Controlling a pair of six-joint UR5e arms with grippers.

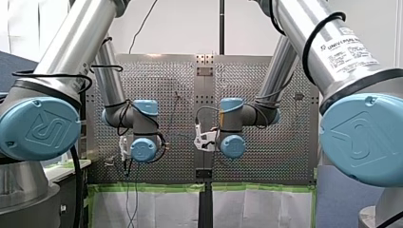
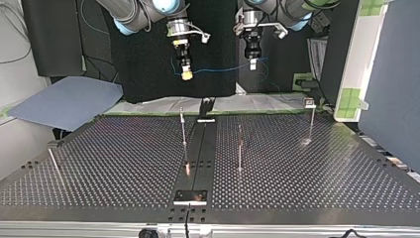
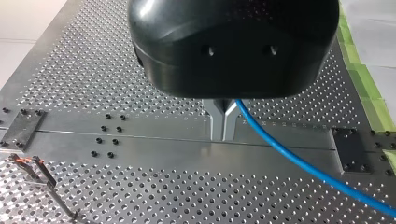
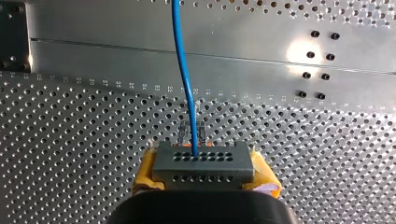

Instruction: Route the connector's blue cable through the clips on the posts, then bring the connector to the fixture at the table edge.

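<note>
Clamping the connector [image 4: 203, 163] are my right jaws; left jaws pinch blue cable [image 3: 299, 161]

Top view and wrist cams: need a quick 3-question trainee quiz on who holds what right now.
1. Multiple choice: what does my right gripper hold between its yellow pads?
A) a screwdriver
B) the grey connector
C) nothing
2. True or false: the blue cable is already clipped into one of the posts.
3. Fill in: my left gripper has its metal fingers shut on the ____.

Key: 1 B. 2 False: the cable hangs in the air between the two grippers, clear of the posts. 3 blue cable.
</note>
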